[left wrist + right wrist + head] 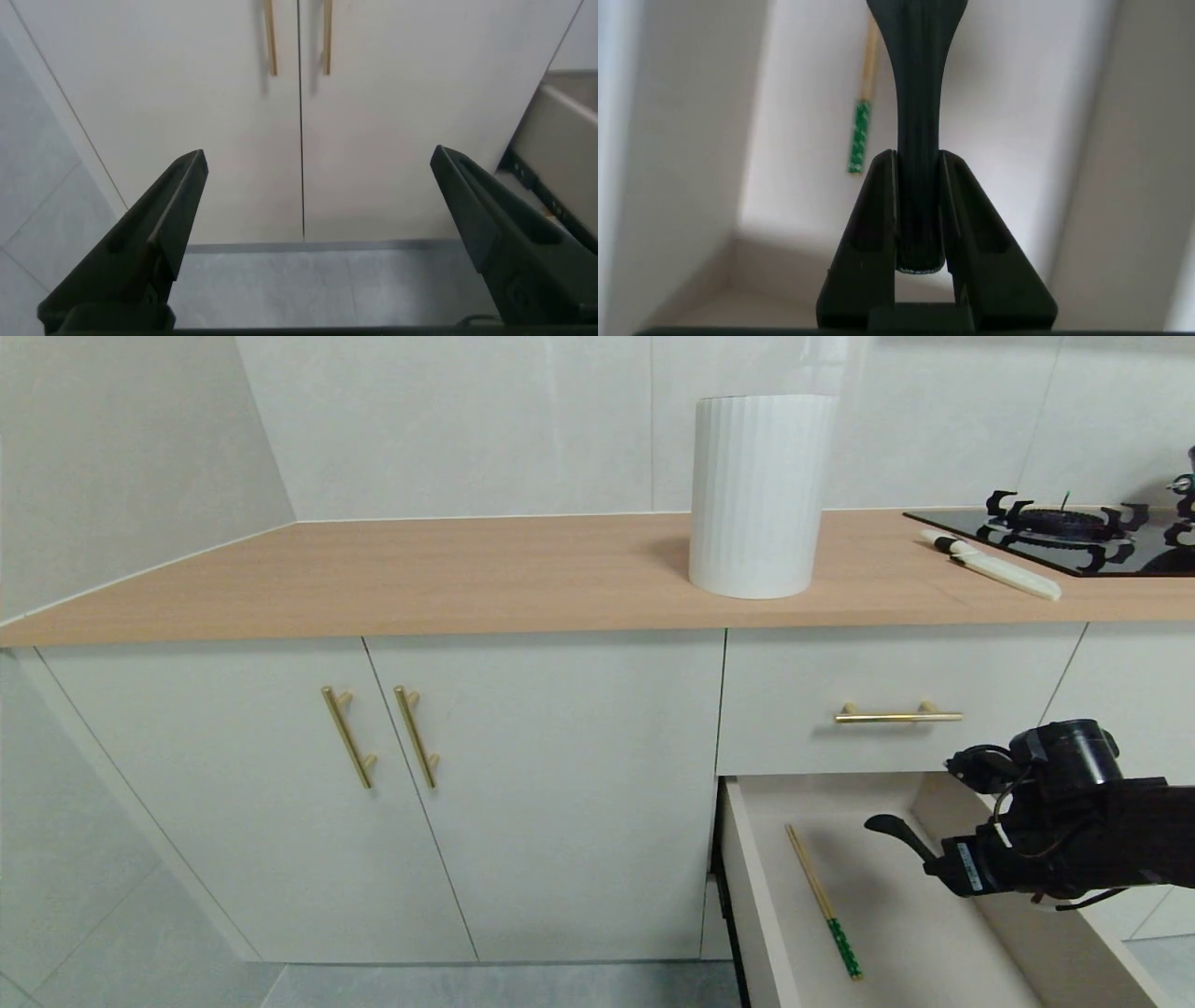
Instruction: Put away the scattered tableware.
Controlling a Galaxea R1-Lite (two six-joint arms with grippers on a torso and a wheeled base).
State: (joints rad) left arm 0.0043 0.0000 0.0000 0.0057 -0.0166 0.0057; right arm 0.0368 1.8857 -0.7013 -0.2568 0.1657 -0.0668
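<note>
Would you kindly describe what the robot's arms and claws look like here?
The right arm is black, with a round cylindrical housing, thin looping black cables and a small white label. The left claw has two dark, flat, wedge-shaped fingers; the right claw has matching dark tapered fingers.

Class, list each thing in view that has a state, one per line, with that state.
lower drawer: open
upper drawer: shut
cupboard doors: shut
chopsticks: lying in the lower drawer
left tool: open, empty
right tool: shut on black utensil
white canister: upright
knife: lying flat
</note>
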